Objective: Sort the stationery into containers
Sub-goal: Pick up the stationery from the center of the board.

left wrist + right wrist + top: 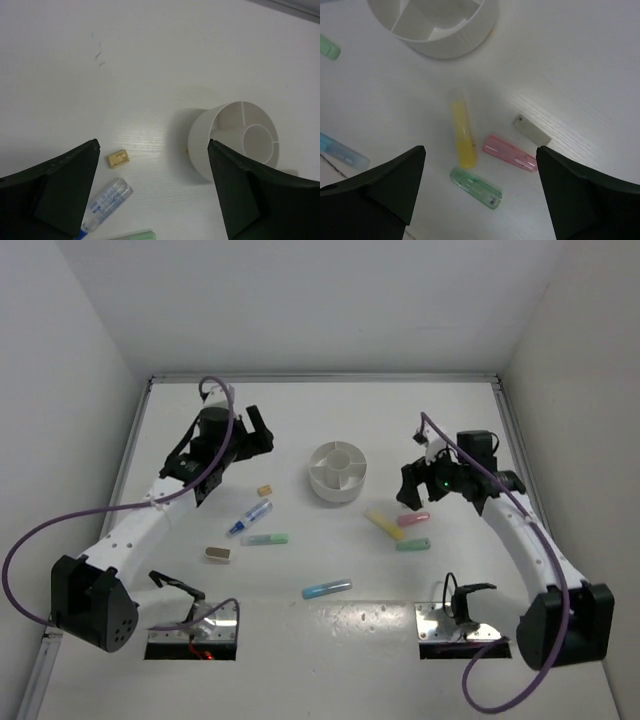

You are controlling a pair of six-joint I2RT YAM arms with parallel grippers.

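Pickup is my step: left gripper (152, 143) and right gripper (480, 148) hang spread and empty, so I'd lower the right onto the yellow marker (510, 153).

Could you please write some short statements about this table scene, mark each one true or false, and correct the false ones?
1. The left gripper and the right gripper are both open and hold nothing. True.
2. The yellow marker lies inside the white bowl. False: it lies on the table, beside the pink marker.
3. The yellowish eraser lies on the left arm's side of the bowl. True.
4. The light blue marker touches the bowl. False: it lies well apart from it, nearer the arms' bases.
5. A green marker lies on each arm's side: the left green marker and the right green marker. True.
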